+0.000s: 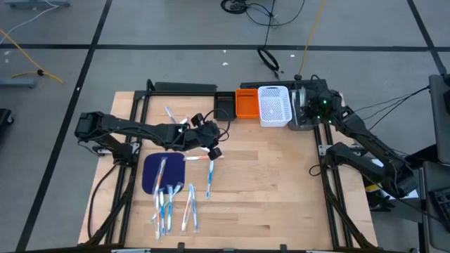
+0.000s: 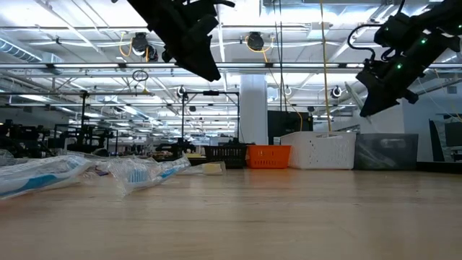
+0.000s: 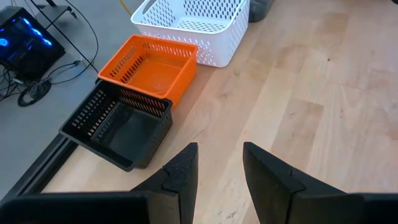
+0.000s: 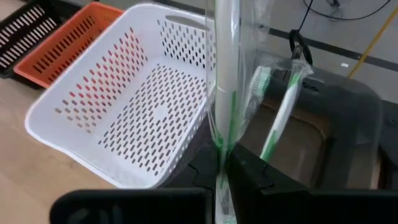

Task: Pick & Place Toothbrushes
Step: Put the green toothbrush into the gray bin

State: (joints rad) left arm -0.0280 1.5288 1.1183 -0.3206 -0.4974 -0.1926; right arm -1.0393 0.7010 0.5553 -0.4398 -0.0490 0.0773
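While our right gripper (image 4: pixel 222 163) pinches a wrapped toothbrush (image 4: pixel 224 74) beside the white bin (image 4: pixel 124 106), the other toothbrushes (image 1: pixel 172 200) lie near the blue mat (image 1: pixel 160 172). We judge them light, stiff, slippery in film; mid-handle suits. Our left gripper (image 3: pixel 219 168) hovers over bare table, fingers apart, empty.

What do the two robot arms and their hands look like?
Both arms are dark, jointed and slim. The left hand has two black, wedge-shaped fingers with a matte surface. The right hand is also black; green lights glow on its wrist, and thin black cables trail behind that arm.
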